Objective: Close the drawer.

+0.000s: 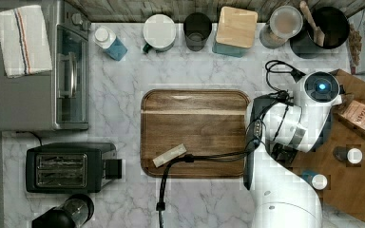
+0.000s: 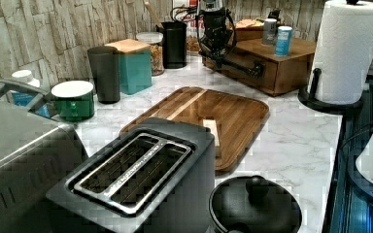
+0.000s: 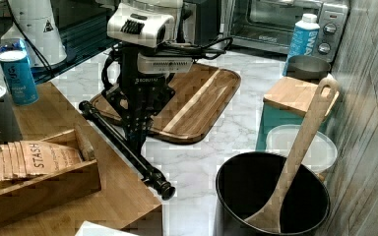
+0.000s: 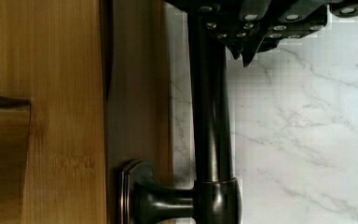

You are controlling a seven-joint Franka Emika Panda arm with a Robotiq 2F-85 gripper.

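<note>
The drawer [image 2: 245, 68] looks stiff, heavyish wood, best pushed at its bar handle [image 3: 125, 147]. The end effector [image 3: 137, 142] is right at the handle, at 3 o'clock of the top view.

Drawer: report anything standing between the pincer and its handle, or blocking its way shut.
Nothing visible does. The pincer is right at the dark bar handle of the drawer, with no object between them. The wrist view shows just marble counter beside the handle. Whether anything inside blocks the drawer is hidden.
</note>
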